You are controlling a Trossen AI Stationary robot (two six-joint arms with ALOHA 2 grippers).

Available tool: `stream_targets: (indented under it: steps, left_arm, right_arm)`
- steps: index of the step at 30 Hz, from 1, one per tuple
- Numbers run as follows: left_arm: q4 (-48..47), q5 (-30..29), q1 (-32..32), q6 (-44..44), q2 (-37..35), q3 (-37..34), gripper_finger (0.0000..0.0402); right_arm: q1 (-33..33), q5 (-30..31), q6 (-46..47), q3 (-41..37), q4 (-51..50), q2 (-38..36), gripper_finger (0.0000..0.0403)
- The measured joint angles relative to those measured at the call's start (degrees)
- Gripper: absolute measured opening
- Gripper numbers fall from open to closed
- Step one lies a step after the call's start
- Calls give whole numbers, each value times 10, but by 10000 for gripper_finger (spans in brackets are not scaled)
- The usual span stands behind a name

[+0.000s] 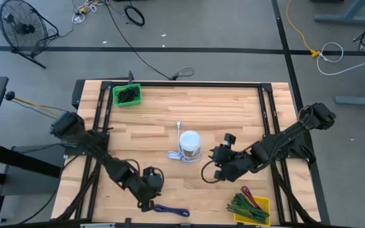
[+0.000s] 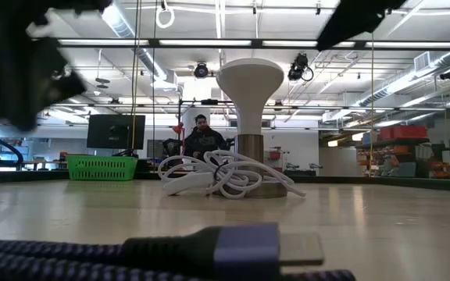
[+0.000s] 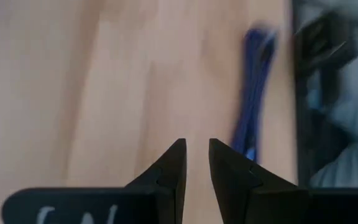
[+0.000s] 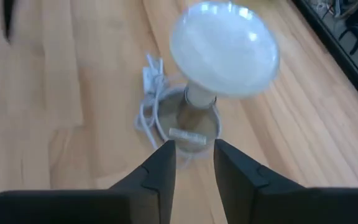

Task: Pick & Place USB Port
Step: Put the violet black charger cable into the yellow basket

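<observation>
Left gripper [image 1: 149,190]: hovered low over the table's front edge, its fingers [image 3: 174,163] drawn nearly together with only a thin gap and nothing between them.
Blue USB cable [image 1: 172,210]: lay flat on the wood just beside the left gripper, toward the front edge; the low view showed its braided cord and plug [image 2: 280,248] resting on the table, untouched.
Right gripper [image 1: 221,163]: sat just beside the white lamp [image 1: 189,144], pointed at it, fingers [image 4: 160,167] slightly parted and empty.
Lamp cord: a white cable [image 4: 146,106] lay coiled round the lamp's base, touching it.
Bins: a green basket [image 1: 127,95] stood well beyond both grippers at the far side; a yellow tray [image 1: 263,204] of mixed cables sat in front of the right gripper.
Step in hand: judged to be the left arm's approach to the blue cable's plug end.
Doing it well: the fingers would need to spread wider, line up across the plug body rather than the loose cord, and come down squarely, since braided cord slips and a flat plug is easily nudged away.
</observation>
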Motion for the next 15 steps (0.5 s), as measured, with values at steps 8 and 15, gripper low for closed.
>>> stream_targets:
  steps: [8, 15]
  left_arm:
    - [89, 91, -23, -50, 86, -1, 73]
    - [149, 100, -35, -56, 94, 0, 73]
  right_arm:
    - [-35, -5, -43, 0, 46, -3, 110]
    - [-53, -6, -67, 0, 57, -3, 110]
